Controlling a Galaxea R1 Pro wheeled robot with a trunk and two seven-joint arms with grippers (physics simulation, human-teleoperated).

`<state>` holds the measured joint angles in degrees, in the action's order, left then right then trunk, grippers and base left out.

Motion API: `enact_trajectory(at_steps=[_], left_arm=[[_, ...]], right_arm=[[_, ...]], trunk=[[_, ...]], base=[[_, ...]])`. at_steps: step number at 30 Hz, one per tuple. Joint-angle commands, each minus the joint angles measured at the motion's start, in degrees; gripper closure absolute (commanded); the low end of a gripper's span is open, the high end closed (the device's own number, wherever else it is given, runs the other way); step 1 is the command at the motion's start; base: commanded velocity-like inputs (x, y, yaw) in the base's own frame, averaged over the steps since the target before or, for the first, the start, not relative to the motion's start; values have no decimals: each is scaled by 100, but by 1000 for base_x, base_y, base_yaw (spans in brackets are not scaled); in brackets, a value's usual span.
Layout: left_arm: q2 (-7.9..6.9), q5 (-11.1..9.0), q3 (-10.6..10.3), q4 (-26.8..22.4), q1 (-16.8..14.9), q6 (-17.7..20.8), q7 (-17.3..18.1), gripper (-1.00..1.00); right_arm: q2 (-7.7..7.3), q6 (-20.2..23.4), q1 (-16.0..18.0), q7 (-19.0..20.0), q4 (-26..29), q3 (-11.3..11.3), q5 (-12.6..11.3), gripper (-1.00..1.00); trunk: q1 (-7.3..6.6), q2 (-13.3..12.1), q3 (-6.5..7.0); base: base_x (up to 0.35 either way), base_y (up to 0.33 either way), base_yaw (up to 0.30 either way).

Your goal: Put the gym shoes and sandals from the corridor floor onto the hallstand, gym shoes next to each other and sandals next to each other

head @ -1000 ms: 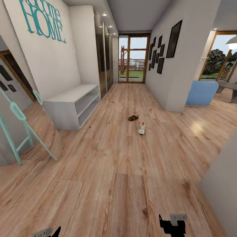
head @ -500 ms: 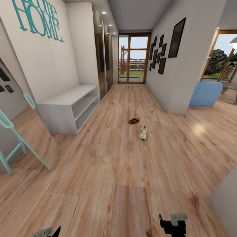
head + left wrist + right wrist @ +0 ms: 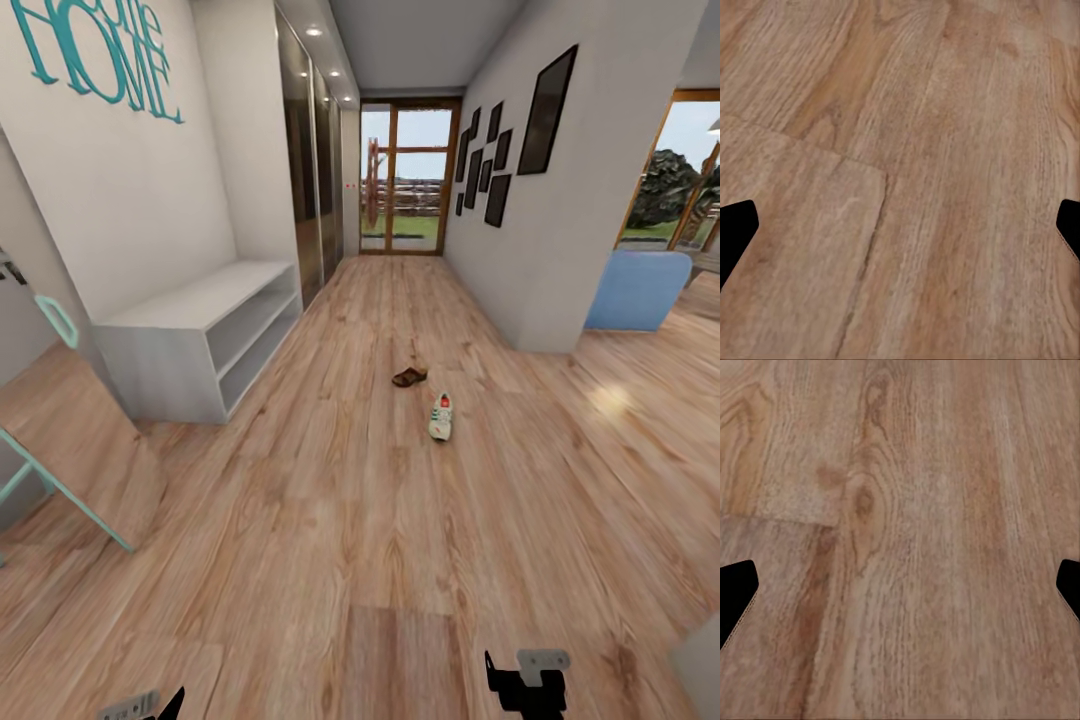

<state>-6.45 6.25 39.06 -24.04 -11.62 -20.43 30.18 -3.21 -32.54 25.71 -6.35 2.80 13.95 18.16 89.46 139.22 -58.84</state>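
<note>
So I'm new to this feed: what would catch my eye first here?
A white sneaker lies alone mid-corridor on the wood floor, with a brown sandal just beyond it. A pale low bench with open shelves stands along the left wall, under teal HOME lettering.

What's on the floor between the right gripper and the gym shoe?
Nothing: in the head view, only bare floor lies between the right gripper and the gym shoe. The sandal lies beyond the shoe.
</note>
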Motion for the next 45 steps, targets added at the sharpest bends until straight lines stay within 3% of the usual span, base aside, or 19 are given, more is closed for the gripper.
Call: enact_trajectory(at_steps=[1,28,45], left_arm=[[3,61,49,5,-7,-31,28,-100],[1,45,52,5,-7,-31,29,-100],[1,51,49,5,-7,-31,32,-100]], right_arm=[[-1,-16,4,-33,-8,29,62,-100],[4,-16,4,-16,-8,29,65,-100],[10,-16,4,-15,-8,29,73,-100]], trunk=[[2,2,-5],[2,2,-5],[2,2,-5]], base=[[338,0,0],[338,2,0],[334,108,0]])
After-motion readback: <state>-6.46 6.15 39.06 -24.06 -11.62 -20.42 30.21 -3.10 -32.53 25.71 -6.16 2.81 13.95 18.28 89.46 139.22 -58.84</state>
